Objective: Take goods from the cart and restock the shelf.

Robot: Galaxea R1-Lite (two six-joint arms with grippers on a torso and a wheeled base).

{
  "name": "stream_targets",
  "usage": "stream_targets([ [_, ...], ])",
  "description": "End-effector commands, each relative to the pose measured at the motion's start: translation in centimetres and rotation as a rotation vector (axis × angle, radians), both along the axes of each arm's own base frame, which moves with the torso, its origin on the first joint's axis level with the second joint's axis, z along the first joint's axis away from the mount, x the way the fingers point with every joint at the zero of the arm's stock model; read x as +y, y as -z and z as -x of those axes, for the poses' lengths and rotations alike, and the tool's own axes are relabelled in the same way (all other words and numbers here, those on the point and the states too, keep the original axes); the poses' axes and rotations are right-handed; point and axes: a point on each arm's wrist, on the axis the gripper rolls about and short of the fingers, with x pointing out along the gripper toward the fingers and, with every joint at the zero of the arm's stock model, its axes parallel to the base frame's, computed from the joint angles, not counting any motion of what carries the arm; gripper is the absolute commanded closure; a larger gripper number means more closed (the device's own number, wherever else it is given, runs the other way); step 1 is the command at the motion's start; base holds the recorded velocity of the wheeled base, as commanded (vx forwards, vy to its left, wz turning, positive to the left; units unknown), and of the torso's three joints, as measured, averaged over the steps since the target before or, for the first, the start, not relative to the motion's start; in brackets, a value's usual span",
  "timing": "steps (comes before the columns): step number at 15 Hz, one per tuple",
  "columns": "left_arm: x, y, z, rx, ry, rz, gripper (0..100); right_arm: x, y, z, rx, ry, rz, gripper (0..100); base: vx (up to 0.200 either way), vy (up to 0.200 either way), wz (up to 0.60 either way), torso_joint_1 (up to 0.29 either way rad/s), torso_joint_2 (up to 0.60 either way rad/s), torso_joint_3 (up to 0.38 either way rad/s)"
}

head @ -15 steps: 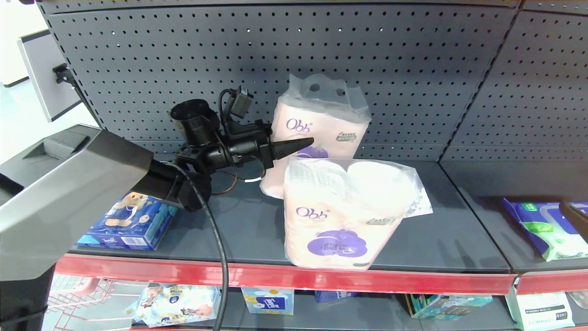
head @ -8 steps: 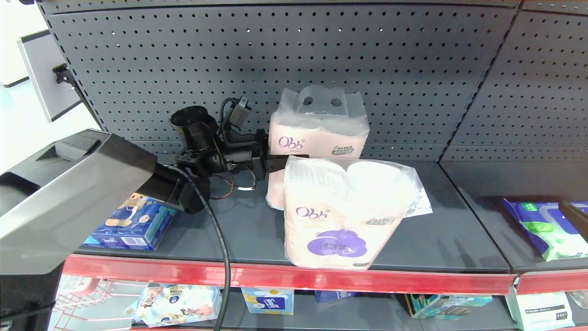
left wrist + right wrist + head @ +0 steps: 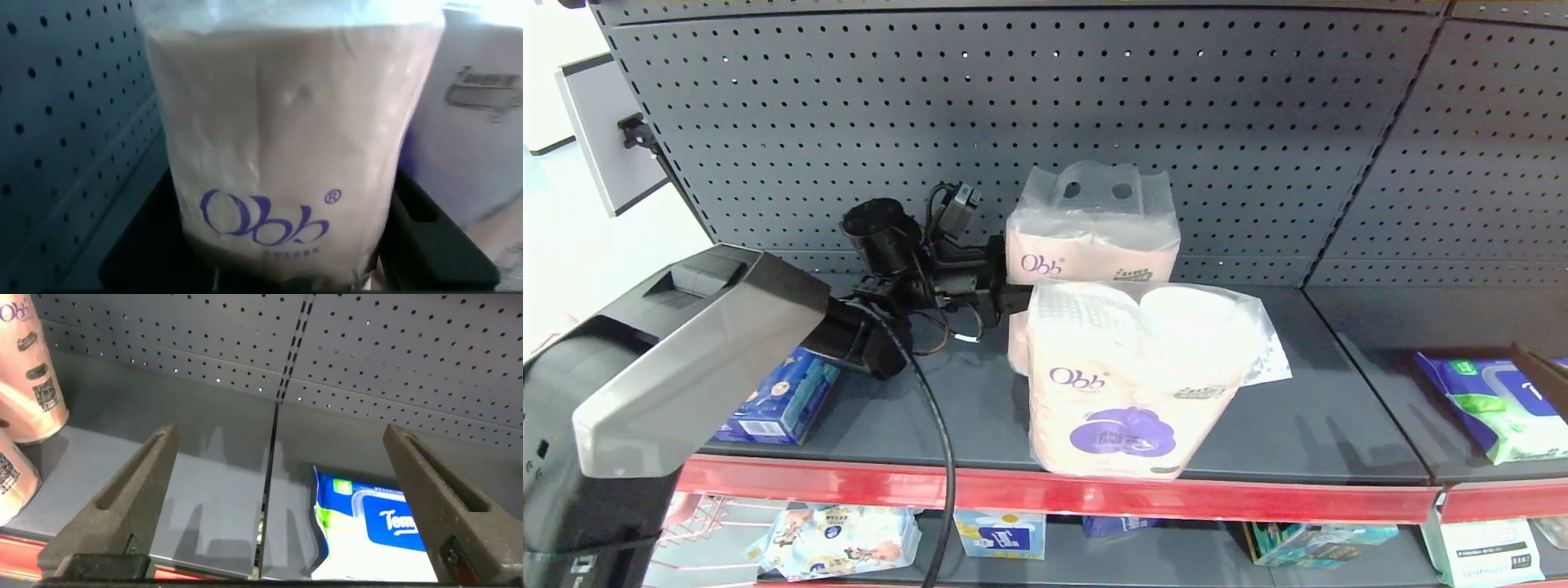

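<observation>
Two pink toilet paper packs stand on the grey shelf [image 3: 1331, 425]. The front pack [image 3: 1135, 376] sits near the red shelf edge. The rear pack [image 3: 1090, 237] stands upright against the pegboard, its plastic handle up. My left gripper [image 3: 1013, 298] comes in from the left, shut on the rear pack [image 3: 278, 147], its tips hidden behind the front pack. In the left wrist view its black fingers [image 3: 139, 245] flank the pack, and the front pack [image 3: 478, 122] is beside it. My right gripper [image 3: 274, 514] hangs open over the shelf's right part, holding nothing.
A blue tissue box [image 3: 776, 396] lies on the shelf under my left arm. A blue and green wipes pack [image 3: 1494, 404] [image 3: 376, 531] lies at the right. More goods sit on the lower shelf [image 3: 996, 535]. The pink cart [image 3: 698, 523] shows at lower left.
My left gripper has lowered the rear pack from a raised, tilted pose until it stands upright behind the front pack. The left arm has shifted slightly right.
</observation>
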Motion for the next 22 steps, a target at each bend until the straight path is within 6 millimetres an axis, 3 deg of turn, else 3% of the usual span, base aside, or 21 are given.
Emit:
stream_targets([
  [1, -0.9, 0.5, -0.5, -0.013, 0.016, 0.006, 100, 0.0, 0.1, -0.2, 0.011, 0.000, 0.000, 0, 0.000, 0.000, 0.00, 0.000, 0.00, 0.000],
  [7, -2.0, 0.3, -0.5, -0.012, 0.037, 0.010, 100, 0.0, 0.1, -0.2, 0.009, 0.001, -0.001, 0, 0.000, 0.000, 0.00, 0.000, 0.00, 0.000],
  [22, -2.5, -0.1, -0.4, 0.020, 0.056, 0.014, 100, -0.1, 0.3, -0.3, 0.020, 0.003, -0.003, 0, 0.000, 0.000, 0.00, 0.000, 0.00, 0.000],
])
